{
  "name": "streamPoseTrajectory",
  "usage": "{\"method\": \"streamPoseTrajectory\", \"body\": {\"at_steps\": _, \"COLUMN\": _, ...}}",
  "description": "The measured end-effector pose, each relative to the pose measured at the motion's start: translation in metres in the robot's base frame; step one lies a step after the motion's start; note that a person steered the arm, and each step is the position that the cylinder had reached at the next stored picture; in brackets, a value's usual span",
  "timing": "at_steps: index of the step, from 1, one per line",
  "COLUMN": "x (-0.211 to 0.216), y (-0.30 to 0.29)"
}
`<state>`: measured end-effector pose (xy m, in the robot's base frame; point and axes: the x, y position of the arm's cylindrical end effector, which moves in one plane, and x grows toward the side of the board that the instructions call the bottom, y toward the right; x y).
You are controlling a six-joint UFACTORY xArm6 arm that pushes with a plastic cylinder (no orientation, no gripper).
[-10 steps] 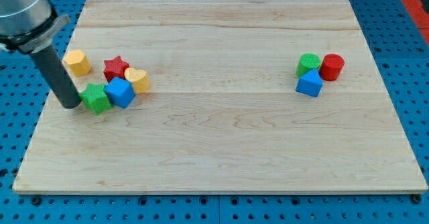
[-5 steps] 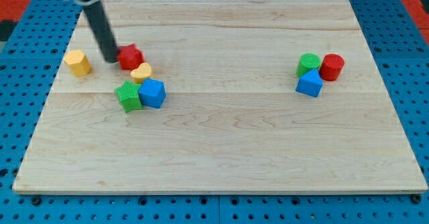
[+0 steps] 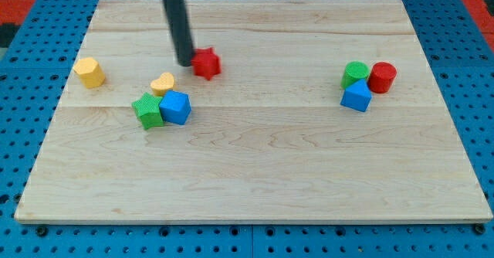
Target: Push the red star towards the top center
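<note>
The red star [image 3: 206, 62] lies on the wooden board [image 3: 255, 173], left of centre in the upper half. My tip [image 3: 186, 62] rests against the star's left side. The dark rod rises from it toward the view's top. The star stands apart from the other blocks.
A yellow heart [image 3: 163, 83], a green block [image 3: 147, 110] and a blue block [image 3: 176, 107] cluster below left of the star. A yellow block [image 3: 89, 72] sits at the left. A green cylinder [image 3: 356, 74], red cylinder [image 3: 382, 77] and blue block [image 3: 356, 96] group at the right.
My tip has swept from the left cluster to the right and up, pushing the red star rightward away from the yellow heart. The green and blue blocks were shoved right earlier and now rest.
</note>
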<state>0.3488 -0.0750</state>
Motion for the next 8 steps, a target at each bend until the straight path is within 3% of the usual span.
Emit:
{"method": "streamPoseTrajectory", "body": {"at_steps": 2, "x": 0.039, "y": 0.038}}
{"method": "streamPoseTrajectory", "body": {"at_steps": 3, "x": 0.041, "y": 0.087}}
{"method": "streamPoseTrajectory", "body": {"at_steps": 4, "x": 0.028, "y": 0.107}}
{"method": "streamPoseTrajectory", "body": {"at_steps": 6, "x": -0.039, "y": 0.05}}
{"method": "streamPoseTrajectory", "body": {"at_steps": 7, "x": -0.034, "y": 0.137}}
{"method": "streamPoseTrajectory", "body": {"at_steps": 8, "x": -0.032, "y": 0.179}}
